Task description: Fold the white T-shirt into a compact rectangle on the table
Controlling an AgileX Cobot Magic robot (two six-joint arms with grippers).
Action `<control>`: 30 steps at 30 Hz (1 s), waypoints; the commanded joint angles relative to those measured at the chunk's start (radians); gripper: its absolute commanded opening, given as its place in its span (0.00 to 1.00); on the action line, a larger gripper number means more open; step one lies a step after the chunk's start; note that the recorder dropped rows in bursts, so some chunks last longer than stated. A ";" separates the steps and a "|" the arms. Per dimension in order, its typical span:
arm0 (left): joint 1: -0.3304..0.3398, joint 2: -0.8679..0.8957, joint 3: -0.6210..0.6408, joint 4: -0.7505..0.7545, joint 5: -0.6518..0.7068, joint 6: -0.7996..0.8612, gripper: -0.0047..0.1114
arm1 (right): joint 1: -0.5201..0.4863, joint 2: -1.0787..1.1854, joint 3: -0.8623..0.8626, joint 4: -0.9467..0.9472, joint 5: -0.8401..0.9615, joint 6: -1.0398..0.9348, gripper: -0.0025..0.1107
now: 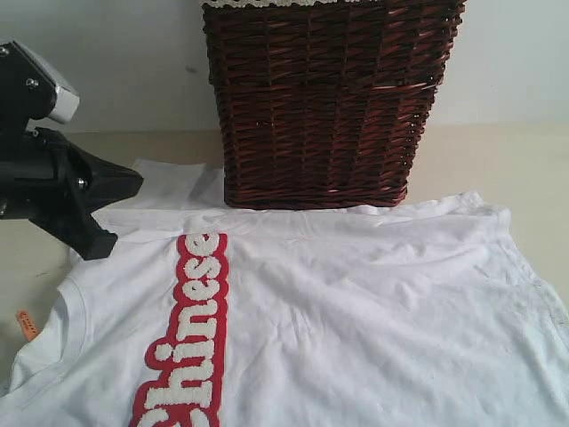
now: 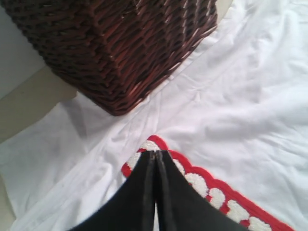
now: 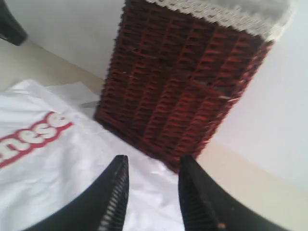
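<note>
The white T-shirt (image 1: 356, 302) lies spread flat on the cream table (image 1: 507, 160), its red-outlined "Chinese" lettering (image 1: 191, 338) running toward the front and a small orange tag (image 1: 27, 325) at the left edge. My left gripper (image 1: 100, 247) hovers over the shirt's far-left shoulder; in the left wrist view it (image 2: 155, 153) is shut with nothing between the fingers, just above the end of the lettering (image 2: 211, 192). The right gripper (image 3: 153, 161) is open well in front of the basket, pointing nearly level toward it, holding nothing. It is out of the exterior view.
A dark brown wicker basket (image 1: 320, 98) with a lace-trimmed liner (image 3: 226, 12) stands at the back, its base on the shirt's far edge (image 2: 144, 110). A pale wall rises behind it. Bare table (image 3: 250, 183) shows to the basket's right.
</note>
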 commanded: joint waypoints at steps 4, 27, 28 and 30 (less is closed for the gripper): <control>-0.002 0.005 0.003 0.029 -0.029 -0.002 0.04 | -0.004 0.002 0.007 -0.002 -0.382 -0.135 0.33; -0.002 0.038 0.003 0.029 0.007 0.025 0.04 | -0.004 -0.032 0.135 0.639 -0.719 -0.021 0.33; -0.002 0.038 0.003 0.029 0.009 0.025 0.04 | -0.004 -0.032 0.149 0.628 -0.701 -0.021 0.33; -0.002 0.038 0.003 0.029 0.009 0.025 0.04 | -0.004 -0.032 0.164 0.636 -0.661 -0.021 0.33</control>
